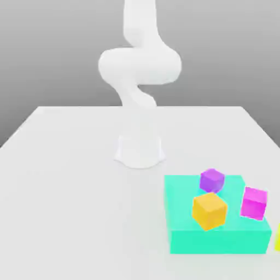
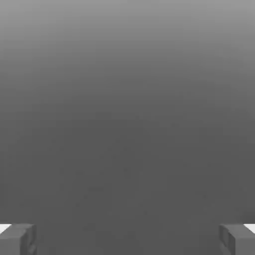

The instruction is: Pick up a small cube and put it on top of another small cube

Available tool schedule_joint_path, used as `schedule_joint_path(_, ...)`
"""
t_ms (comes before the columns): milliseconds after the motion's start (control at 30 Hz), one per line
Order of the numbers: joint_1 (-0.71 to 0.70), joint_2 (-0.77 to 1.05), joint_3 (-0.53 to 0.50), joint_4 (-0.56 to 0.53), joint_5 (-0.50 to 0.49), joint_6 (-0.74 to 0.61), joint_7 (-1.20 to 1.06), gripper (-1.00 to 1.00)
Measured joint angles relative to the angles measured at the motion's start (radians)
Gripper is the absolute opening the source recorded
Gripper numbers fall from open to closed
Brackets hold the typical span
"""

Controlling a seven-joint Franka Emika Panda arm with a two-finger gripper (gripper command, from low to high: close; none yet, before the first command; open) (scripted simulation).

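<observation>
Three small cubes rest on the teal slab (image 1: 219,235): an orange cube (image 1: 209,210) nearest the camera, a purple cube (image 1: 212,180) just behind it toward my base, and a magenta cube (image 1: 254,203) toward the exterior view's right, tilted at the slab's edge. The orange and purple cubes stand close together, though whether they touch cannot be told; the magenta cube stands apart from both. None is stacked on another. A sliver of a yellow object (image 1: 278,237) shows at the exterior view's right border, beside the slab.

The slab lies flat on the white table (image 1: 65,208), toward the exterior view's lower right, in front of my base (image 1: 139,150) and off to one side of it.

My arm (image 1: 139,65) rises from the base in white, bulky segments, folding back over itself above the table.

My claw (image 2: 127,239) appears in the hand view as two grey fingertips (image 2: 17,239), one at each side, spread wide with nothing between them. Ahead of the claw lies plain grey background, so the cubes cannot be placed relative to the claw. My claw grips nothing and touches no cube.
</observation>
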Motion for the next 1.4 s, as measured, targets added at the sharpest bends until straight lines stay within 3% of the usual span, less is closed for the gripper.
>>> schedule_joint_path(633, 0.196, 0.695, 0.226, 0.013, -0.156, 0.196, -0.154, 0.00)
schedule_joint_path(967, 0.321, 1.058, 0.296, 0.020, -0.239, 0.297, -0.233, 0.00)
schedule_joint_path(1100, 0.381, 1.203, 0.247, 0.047, -0.301, 0.387, -0.203, 0.00)
schedule_joint_path(1133, 0.397, 1.239, 0.228, 0.056, -0.318, 0.413, -0.190, -1.00)
schedule_joint_path(1400, 0.393, 1.224, 0.234, 0.052, -0.309, 0.403, -0.197, -1.00)
